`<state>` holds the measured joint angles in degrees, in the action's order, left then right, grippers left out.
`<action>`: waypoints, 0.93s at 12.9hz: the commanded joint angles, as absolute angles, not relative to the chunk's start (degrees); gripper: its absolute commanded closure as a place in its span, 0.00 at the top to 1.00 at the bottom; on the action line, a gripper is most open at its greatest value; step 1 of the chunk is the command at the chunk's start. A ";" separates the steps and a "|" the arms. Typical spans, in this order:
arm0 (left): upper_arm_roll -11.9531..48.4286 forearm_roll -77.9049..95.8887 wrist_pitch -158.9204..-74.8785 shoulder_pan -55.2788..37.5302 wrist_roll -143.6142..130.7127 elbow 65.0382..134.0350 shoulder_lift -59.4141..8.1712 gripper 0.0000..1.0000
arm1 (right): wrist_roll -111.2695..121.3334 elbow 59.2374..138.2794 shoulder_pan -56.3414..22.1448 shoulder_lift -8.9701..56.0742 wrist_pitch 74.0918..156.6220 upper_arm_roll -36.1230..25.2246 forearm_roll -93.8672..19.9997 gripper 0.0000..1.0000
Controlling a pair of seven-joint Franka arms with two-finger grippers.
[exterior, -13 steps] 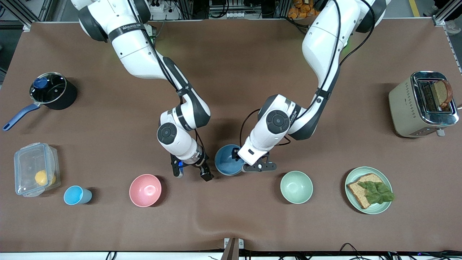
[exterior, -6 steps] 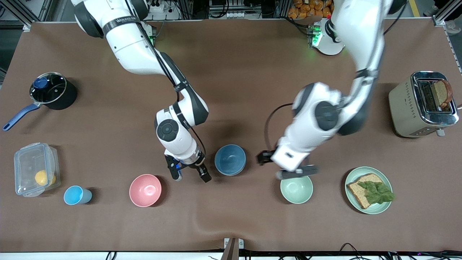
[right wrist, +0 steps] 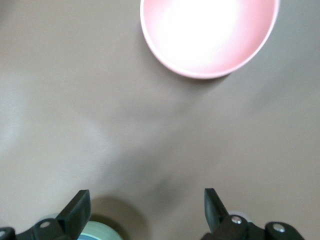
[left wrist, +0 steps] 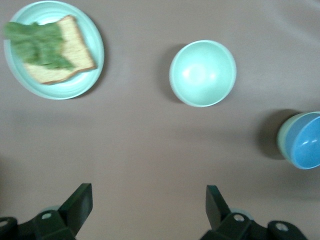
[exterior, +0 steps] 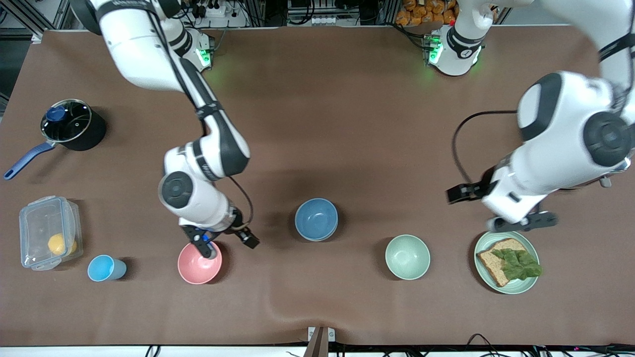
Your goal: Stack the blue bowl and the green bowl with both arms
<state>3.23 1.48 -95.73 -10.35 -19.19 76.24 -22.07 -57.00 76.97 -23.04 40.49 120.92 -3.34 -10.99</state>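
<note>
A: What is lying nearest the front camera?
B: The pink bowl [exterior: 199, 261], the mint bowl [exterior: 407, 257] and the plate [exterior: 506, 280] with bread and lettuce. Slightly farther, between them, the blue bowl [exterior: 316, 218] is sitting in the green bowl [left wrist: 283, 137], whose rim is peeking out only in the wrist views.
A: And the grippers?
B: The right gripper [exterior: 225, 242] is hanging spread over the pink bowl's farther rim. The left gripper [exterior: 521, 224], also spread, is hovering over the plate's farther edge, its arm covering most of the toaster [exterior: 607, 179].
</note>
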 commanded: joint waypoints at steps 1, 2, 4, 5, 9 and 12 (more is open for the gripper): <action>3.78 -2.19 -95.45 -9.15 -18.37 85.23 -13.47 1.00 | -41.39 78.75 -18.30 35.00 113.16 -2.20 -10.28 1.00; 3.78 -2.20 -95.45 -7.84 -16.19 87.08 -11.19 1.00 | -33.57 78.84 -16.19 33.41 109.81 -2.11 -10.28 1.00; 3.95 -2.20 -95.45 -4.32 -10.48 89.73 -7.92 1.00 | -20.89 78.92 -12.58 30.25 104.01 -2.28 -10.28 1.00; 3.96 -2.20 -94.93 -3.70 -9.68 90.43 -7.04 1.00 | -16.74 79.45 -11.00 28.23 102.23 -2.37 -10.28 1.00; 4.22 -2.29 -91.50 -3.26 -7.92 90.70 -4.05 1.00 | -6.68 86.47 -7.12 17.43 100.64 -2.64 -9.41 1.00; 6.06 -2.20 -91.41 -1.05 -6.24 90.62 -3.60 1.00 | -6.33 87.89 -6.15 10.21 93.55 -2.64 -4.41 1.00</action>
<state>4.69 -1.14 -91.75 -2.57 -7.87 88.98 -5.38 -7.30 83.64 -7.15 16.57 96.34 -3.48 -7.70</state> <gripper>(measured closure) 0.000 0.000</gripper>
